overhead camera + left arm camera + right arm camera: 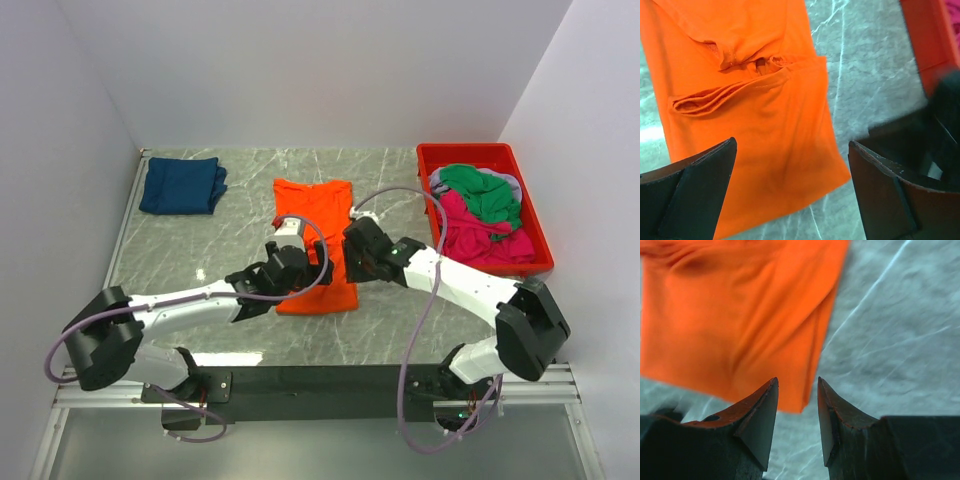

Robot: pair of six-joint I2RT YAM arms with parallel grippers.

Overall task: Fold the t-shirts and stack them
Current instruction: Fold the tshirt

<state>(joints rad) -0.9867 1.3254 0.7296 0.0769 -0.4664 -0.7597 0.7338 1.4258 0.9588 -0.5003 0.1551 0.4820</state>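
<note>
A bright orange t-shirt (315, 235) lies folded lengthwise in the middle of the table. It also fills the left wrist view as the orange t-shirt (765, 115), with a folded sleeve across it. A navy t-shirt (182, 185) lies folded at the back left. My left gripper (288, 264) hovers over the orange shirt's near half; in its own view the left gripper (792, 150) stands wide open and empty. My right gripper (357, 252) is at the shirt's right edge. Seen from the wrist, the right gripper (797, 382) is partly open over the shirt's near corner (805, 395), holding nothing.
A red plastic bin (465, 149) stands at the back right, holding crumpled green (482, 190), pink (478, 238) and grey (513, 183) shirts. The bin's corner (922, 40) and the blurred right arm (940, 130) show in the left wrist view. White walls surround the marble table (200, 250).
</note>
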